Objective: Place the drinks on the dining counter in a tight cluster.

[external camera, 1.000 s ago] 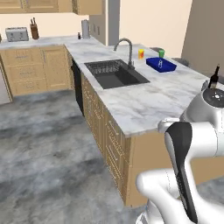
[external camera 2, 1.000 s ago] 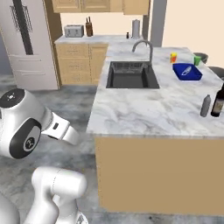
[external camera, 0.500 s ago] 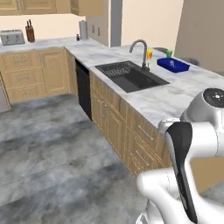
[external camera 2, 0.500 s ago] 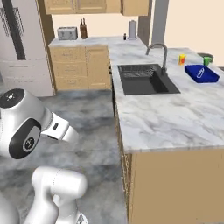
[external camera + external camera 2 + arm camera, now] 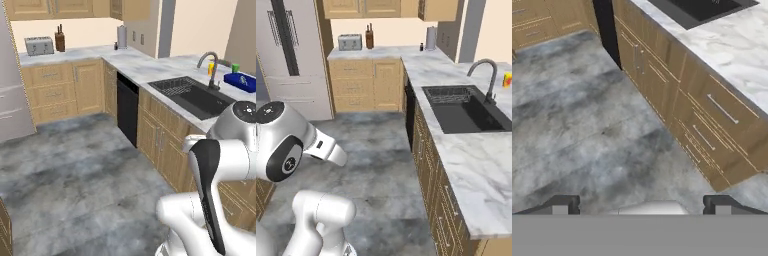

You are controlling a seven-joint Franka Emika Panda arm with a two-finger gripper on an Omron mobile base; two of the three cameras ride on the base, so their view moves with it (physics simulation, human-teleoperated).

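— Nothing sits in the pincer [image 5: 641, 204]; its tips stand wide apart, aimed at the floor [image 5: 577, 125] beside the bench [image 5: 732, 45].
— Where are the drinks?
— Can't spot them from here. I see the sink [image 5: 466, 107] and faucet [image 5: 487, 75], so I'd guess the arm is only being carried along, empty.

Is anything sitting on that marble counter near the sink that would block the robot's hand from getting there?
Nothing visible blocks it. The open end effector points down at the grey floor beside the tan cabinet fronts, and the white-grey marble dining counter in front of the black sink lies bare. No drinks can be seen from here, so their path cannot be judged.
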